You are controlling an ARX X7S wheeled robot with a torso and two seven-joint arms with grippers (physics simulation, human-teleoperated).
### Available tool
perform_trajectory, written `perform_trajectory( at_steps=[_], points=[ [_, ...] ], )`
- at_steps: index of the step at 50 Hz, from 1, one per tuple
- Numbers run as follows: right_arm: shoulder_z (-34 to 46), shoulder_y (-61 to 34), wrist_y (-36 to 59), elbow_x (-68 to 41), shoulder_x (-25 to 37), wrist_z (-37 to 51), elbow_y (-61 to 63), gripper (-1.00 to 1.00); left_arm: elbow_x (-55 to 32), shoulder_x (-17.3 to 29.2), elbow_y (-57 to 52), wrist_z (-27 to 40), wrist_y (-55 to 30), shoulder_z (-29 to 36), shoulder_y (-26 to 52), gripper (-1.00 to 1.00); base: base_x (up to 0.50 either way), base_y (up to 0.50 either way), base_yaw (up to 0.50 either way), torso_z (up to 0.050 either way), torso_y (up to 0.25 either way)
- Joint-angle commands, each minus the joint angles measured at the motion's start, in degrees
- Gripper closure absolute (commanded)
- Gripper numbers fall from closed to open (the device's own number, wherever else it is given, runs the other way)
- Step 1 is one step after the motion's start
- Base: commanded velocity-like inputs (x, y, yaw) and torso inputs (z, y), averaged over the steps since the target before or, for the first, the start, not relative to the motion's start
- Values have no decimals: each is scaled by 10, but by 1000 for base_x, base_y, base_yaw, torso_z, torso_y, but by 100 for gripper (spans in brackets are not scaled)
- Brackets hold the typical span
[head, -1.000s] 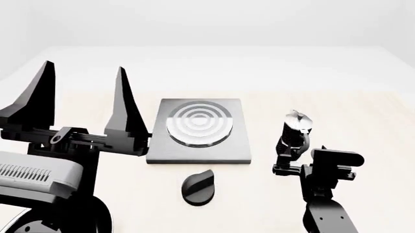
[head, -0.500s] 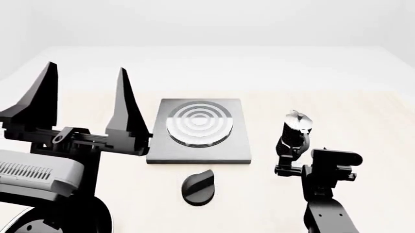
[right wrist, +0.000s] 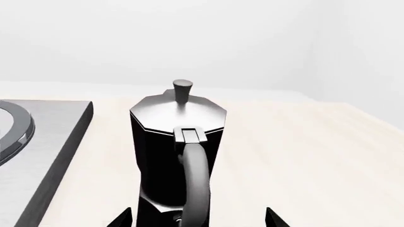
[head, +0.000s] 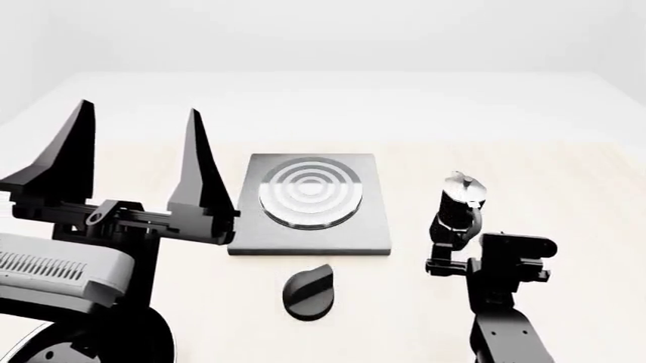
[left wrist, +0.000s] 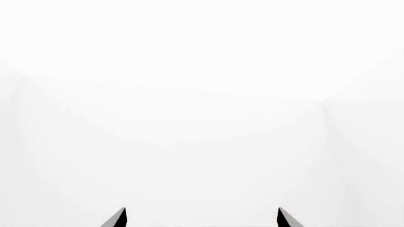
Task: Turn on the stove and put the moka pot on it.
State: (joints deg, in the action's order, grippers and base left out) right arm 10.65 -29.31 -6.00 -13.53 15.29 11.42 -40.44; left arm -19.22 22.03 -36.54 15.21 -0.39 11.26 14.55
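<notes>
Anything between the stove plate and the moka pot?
Nothing: bare table between the stove plate and the moka pot, as head and right wrist views show.

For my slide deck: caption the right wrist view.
Right gripper open, fingers flanking the upright moka pot, handle facing the camera, stove beside it.

One stove lay on the counter, a single grey plate carrying one round burner of concentric rings. One black knob sat apart from the plate, toward the counter's near edge. There was one moka pot, with one silver lid and one side handle. Two grippers were in view, the left gripper and the right gripper; the left one showed two tall black fingers.
</notes>
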Motion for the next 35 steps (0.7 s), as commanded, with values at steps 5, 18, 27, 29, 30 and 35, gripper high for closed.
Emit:
perform_trajectory(
  at_steps=[5,18,27,29,30,35],
  points=[
    [5,-13,0,3,-1,-1,-12,-100,-4,2,2,1,1,3,0,-100,0,0,0,0,0],
    [6,-32,-10,5,-3,-3,-48,-100,-6,5,-3,4,-1,3,-1,-100,0,0,0,0,0],
    [11,-51,-22,10,-7,-7,-82,-100,-9,6,-2,4,-3,4,3,-100,0,0,0,0,0],
    [11,-52,-18,9,-7,-6,-80,-100,-10,7,-2,5,-3,4,3,-100,0,0,0,0,0],
    [11,-55,-23,10,-8,-7,-88,-100,-7,6,-1,4,1,5,-1,-100,0,0,0,0,0],
    [13,-56,-25,10,-10,-8,-91,-100,-9,7,1,5,1,5,0,-100,0,0,0,0,0]
  ],
)
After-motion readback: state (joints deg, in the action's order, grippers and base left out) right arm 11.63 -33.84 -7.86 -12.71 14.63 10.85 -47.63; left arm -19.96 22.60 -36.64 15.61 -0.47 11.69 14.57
